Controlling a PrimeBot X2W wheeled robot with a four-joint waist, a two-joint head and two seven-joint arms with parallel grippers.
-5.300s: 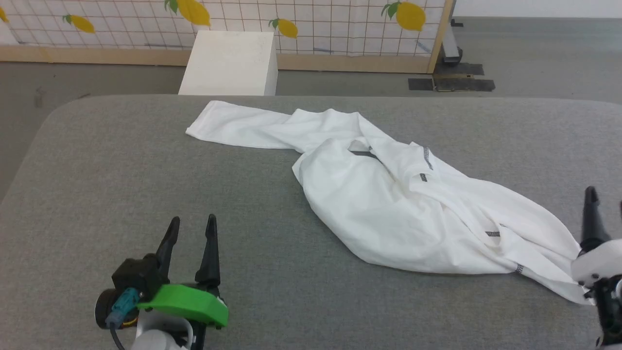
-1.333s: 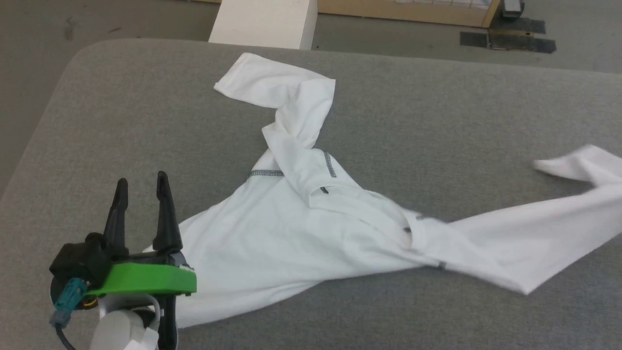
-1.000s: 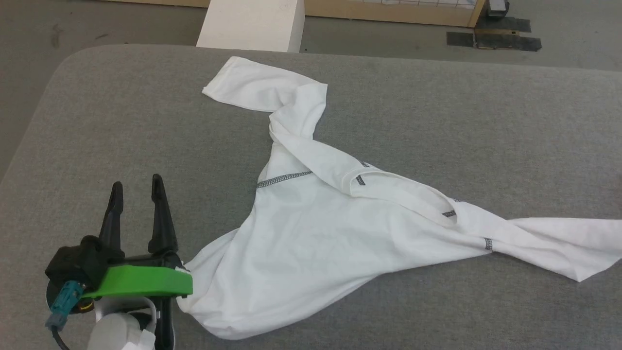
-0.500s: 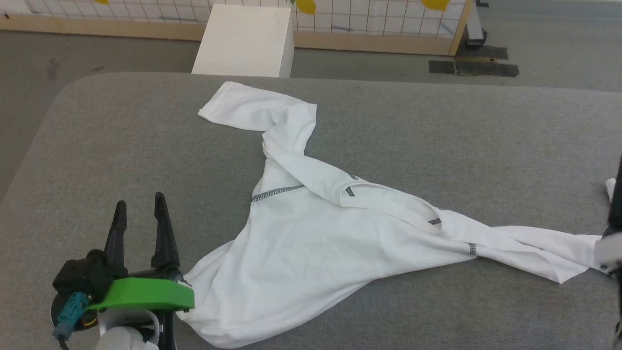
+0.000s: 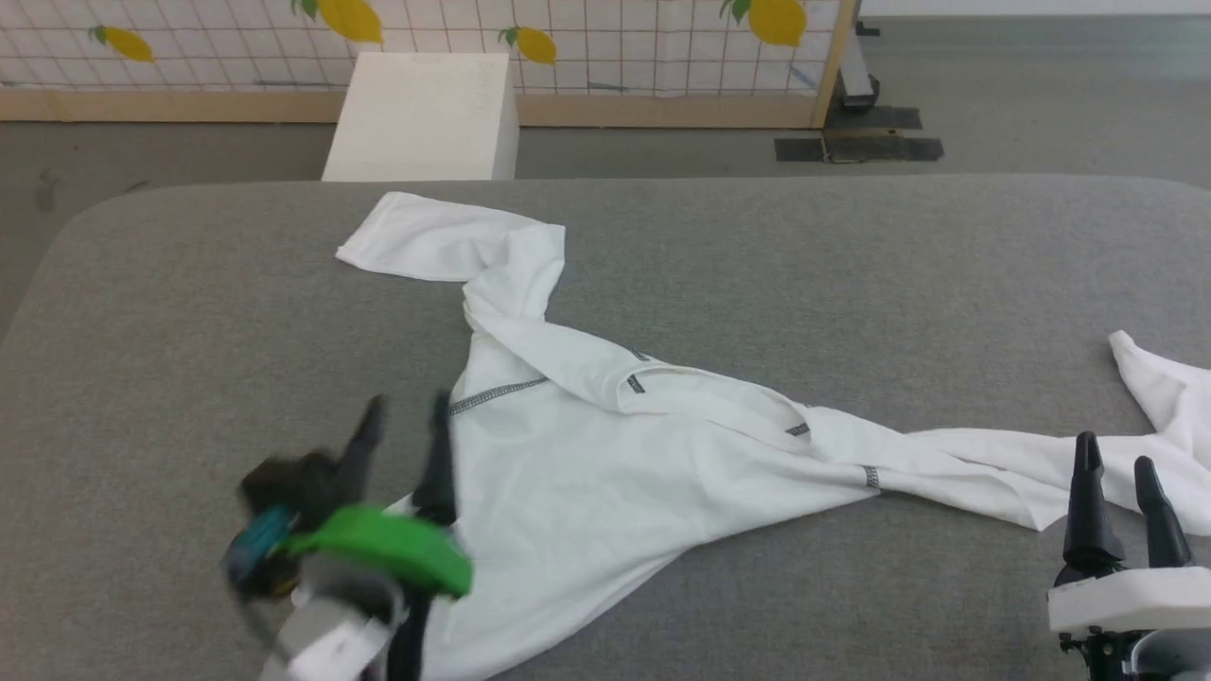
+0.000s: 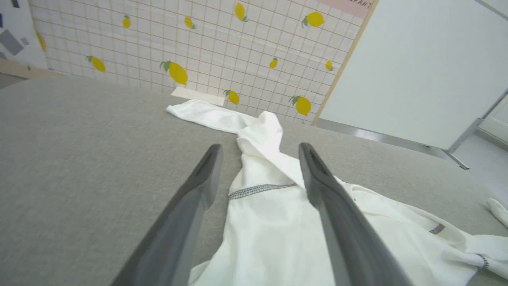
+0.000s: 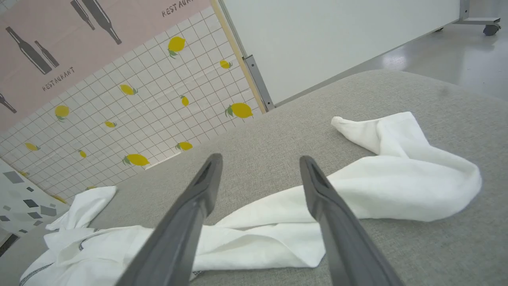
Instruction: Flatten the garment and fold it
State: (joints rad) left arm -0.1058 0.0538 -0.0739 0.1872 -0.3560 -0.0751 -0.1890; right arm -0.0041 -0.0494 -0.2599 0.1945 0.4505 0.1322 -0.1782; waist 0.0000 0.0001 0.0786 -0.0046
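Observation:
The garment (image 5: 605,454), a white long-sleeved shirt with dark zigzag seams, lies crumpled on the grey table (image 5: 851,265). One sleeve (image 5: 426,236) reaches to the far left. The other sleeve (image 5: 1164,397) trails off to the right. My left gripper (image 5: 407,409) is blurred and open over the shirt's near left edge; in the left wrist view its fingers (image 6: 260,147) straddle the shoulder seam (image 6: 262,190) with nothing held. My right gripper (image 5: 1116,452) stands open just short of the right sleeve, which lies loose in front of it (image 7: 397,178) with nothing between the fingers (image 7: 260,158).
A white box (image 5: 421,113) stands on the floor behind the table's far edge. Behind it runs a tiled partition with lemon prints (image 5: 615,47). Bare grey table shows at the left (image 5: 170,312) and beyond the shirt at the right (image 5: 899,255).
My right gripper is still open and empty, and the right sleeve lies on the table. My left gripper has swung right, over the shirt's edge. The head camera has tilted up.

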